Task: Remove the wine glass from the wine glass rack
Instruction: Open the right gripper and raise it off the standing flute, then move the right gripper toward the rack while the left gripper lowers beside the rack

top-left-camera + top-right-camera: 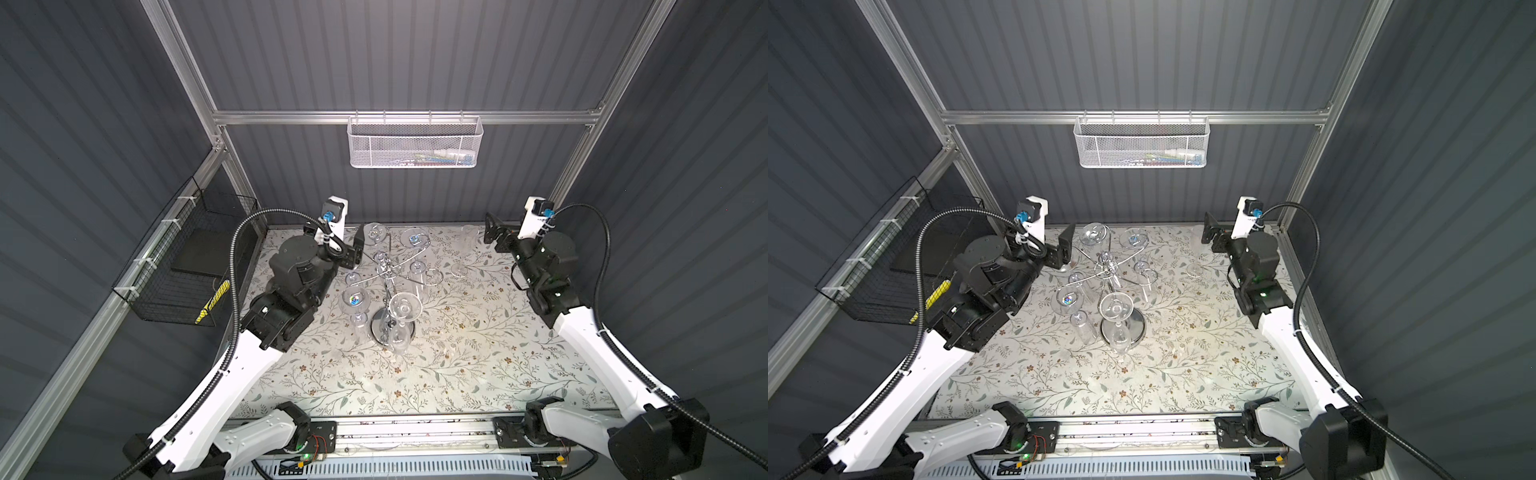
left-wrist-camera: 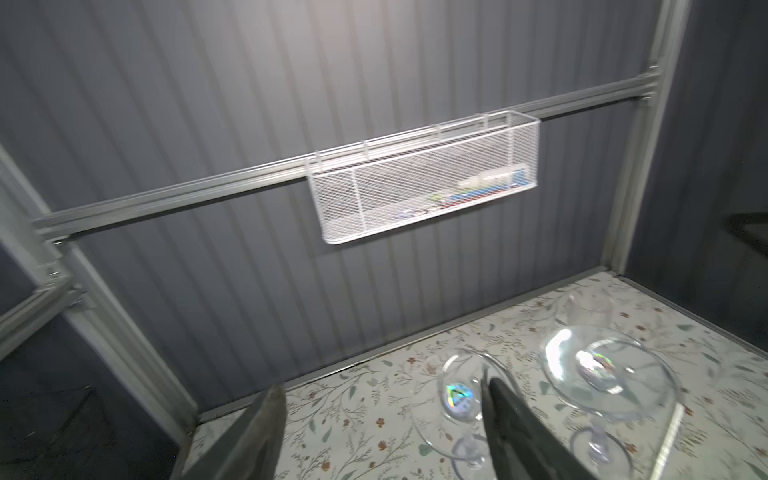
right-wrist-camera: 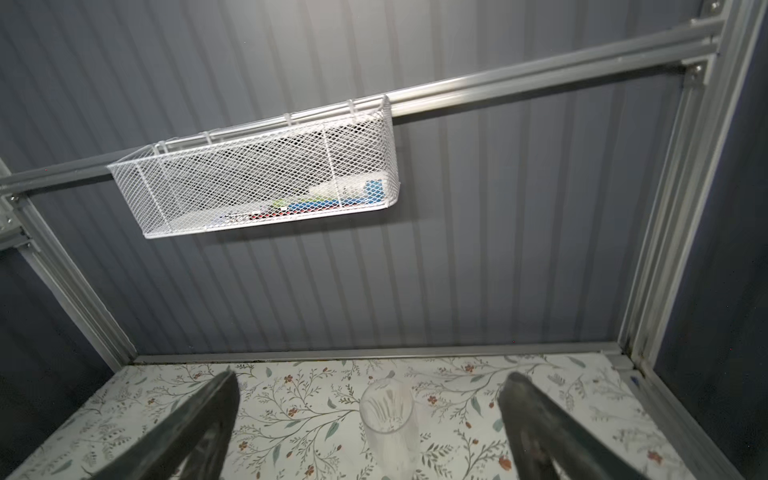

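The chrome wine glass rack stands mid-table on its round mirror base. Several clear wine glasses hang upside down from its hooks, among them one at the back left and one at the front. My left gripper is open just left of the back-left glass. In the left wrist view a glass foot with a shiny sticker shows below and beyond one finger, nothing between the fingers. My right gripper is open at the back right.
A clear glass rests on the floral table ahead of the right fingers, with a glass foot nearby. A white mesh basket hangs on the back rail. A black wire basket hangs on the left wall.
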Controlling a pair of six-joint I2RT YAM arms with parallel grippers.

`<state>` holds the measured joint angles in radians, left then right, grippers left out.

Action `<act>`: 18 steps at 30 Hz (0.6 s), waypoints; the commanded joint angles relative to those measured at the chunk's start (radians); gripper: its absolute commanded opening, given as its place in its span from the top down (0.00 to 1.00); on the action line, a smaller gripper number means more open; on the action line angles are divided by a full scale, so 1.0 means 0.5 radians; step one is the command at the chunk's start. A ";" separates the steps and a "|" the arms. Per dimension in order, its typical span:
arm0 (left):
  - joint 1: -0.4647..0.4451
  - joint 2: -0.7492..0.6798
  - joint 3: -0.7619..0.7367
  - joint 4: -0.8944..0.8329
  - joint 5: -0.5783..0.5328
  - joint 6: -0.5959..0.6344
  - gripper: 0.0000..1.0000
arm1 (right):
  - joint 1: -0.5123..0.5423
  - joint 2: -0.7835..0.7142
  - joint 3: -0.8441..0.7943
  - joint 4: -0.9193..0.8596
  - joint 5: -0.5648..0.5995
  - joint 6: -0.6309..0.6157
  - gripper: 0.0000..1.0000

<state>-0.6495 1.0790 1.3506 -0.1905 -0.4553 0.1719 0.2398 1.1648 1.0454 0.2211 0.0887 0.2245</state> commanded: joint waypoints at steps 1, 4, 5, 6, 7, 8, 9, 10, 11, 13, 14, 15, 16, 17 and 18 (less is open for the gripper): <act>-0.008 -0.087 0.081 -0.291 -0.319 -0.146 0.24 | 0.127 -0.073 -0.043 -0.467 0.075 0.275 0.01; -0.008 -0.405 -0.230 -0.203 -0.026 -0.402 0.23 | 0.289 -0.328 -0.316 -0.195 0.055 0.216 0.01; -0.008 -0.520 -0.355 -0.106 0.029 -0.502 0.22 | 0.313 -0.381 -0.329 -0.272 0.119 0.297 0.01; -0.008 -0.591 -0.393 -0.106 0.029 -0.650 0.22 | 0.314 -0.416 -0.281 -0.444 0.157 0.407 0.01; -0.008 -0.648 -0.368 -0.208 0.046 -0.807 0.22 | 0.314 -0.439 -0.178 -0.664 0.158 0.496 0.01; -0.008 -0.674 -0.309 -0.334 0.115 -0.880 0.23 | 0.315 -0.456 -0.090 -0.844 0.111 0.533 0.01; -0.008 -0.682 -0.258 -0.463 0.168 -0.935 0.23 | 0.315 -0.471 -0.042 -0.958 0.061 0.558 0.01; -0.008 -0.681 -0.196 -0.618 0.207 -1.011 0.23 | 0.315 -0.492 -0.018 -1.033 -0.015 0.606 0.01; -0.008 -0.674 -0.148 -0.758 0.241 -1.089 0.23 | 0.315 -0.518 -0.017 -1.069 -0.129 0.642 0.01; -0.008 -0.669 -0.069 -0.960 0.306 -1.206 0.24 | 0.315 -0.558 0.003 -1.148 -0.367 0.739 0.01; -0.008 -0.680 -0.050 -1.023 0.339 -1.253 0.24 | 0.315 -0.579 0.034 -1.206 -0.478 0.786 0.01; -0.008 -0.698 -0.051 -1.057 0.353 -1.280 0.24 | 0.318 -0.603 0.052 -1.288 -0.549 0.845 0.01; -0.008 -0.724 -0.060 -1.079 0.366 -1.309 0.24 | 0.321 -0.640 0.060 -1.331 -0.625 0.912 0.03; -0.008 -0.760 -0.074 -1.088 0.365 -1.339 0.24 | 0.328 -0.686 0.049 -1.351 -0.696 0.992 0.05; -0.008 -0.792 -0.095 -1.091 0.365 -1.367 0.24 | 0.333 -0.728 0.036 -1.363 -0.759 1.054 0.07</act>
<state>-0.6491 0.7151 1.3094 -0.6243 -0.3168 -0.4080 0.3969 0.8429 1.0515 -0.3405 -0.1272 0.6228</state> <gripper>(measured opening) 0.759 0.944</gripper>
